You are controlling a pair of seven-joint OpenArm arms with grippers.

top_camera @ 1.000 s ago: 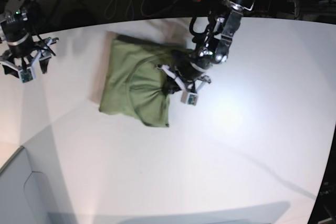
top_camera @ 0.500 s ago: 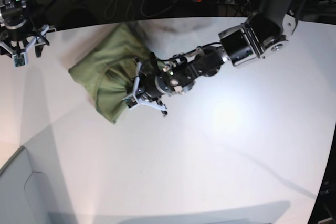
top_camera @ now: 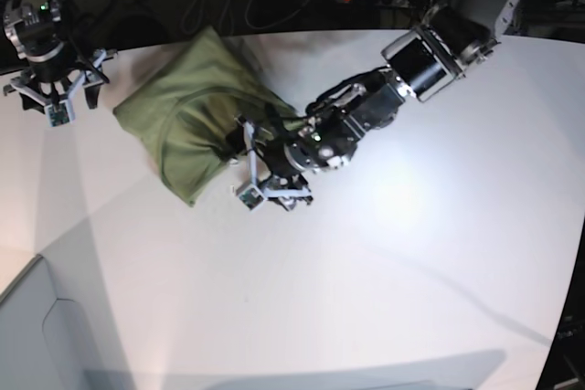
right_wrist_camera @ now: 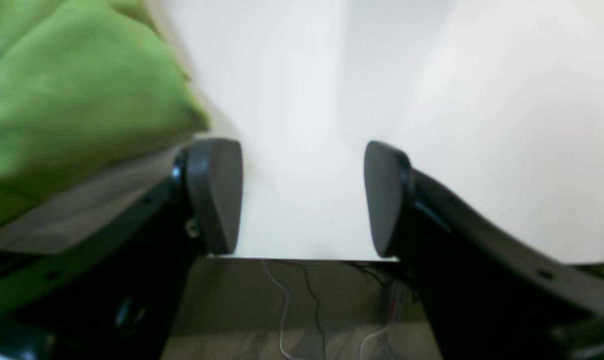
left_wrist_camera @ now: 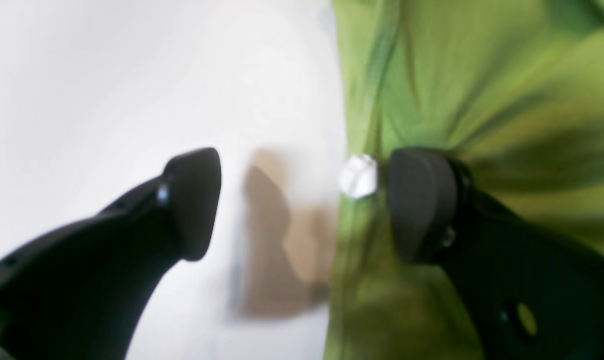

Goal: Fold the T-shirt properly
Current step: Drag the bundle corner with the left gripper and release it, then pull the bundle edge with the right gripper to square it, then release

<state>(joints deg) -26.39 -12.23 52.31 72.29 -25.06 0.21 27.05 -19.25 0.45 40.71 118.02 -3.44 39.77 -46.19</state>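
Now the T-shirt (top_camera: 187, 125) is lying bunched on the white table (top_camera: 393, 253), soft olive cotton gathering into creases that are radiating from one pinched spot. Over its near edge the left gripper (top_camera: 265, 184) is standing with jaws spread wide, one dark rounded pad (left_wrist_camera: 419, 200) resting against the fabric, nothing clamped. By the far-left table edge the right gripper (top_camera: 55, 98) is hanging with jaws apart, empty.

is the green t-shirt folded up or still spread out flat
Folded: the plain olive-green cotton T-shirt lies as a compact bundle on the white table, sleeves hidden, though wrinkled and bunched near the open left gripper.
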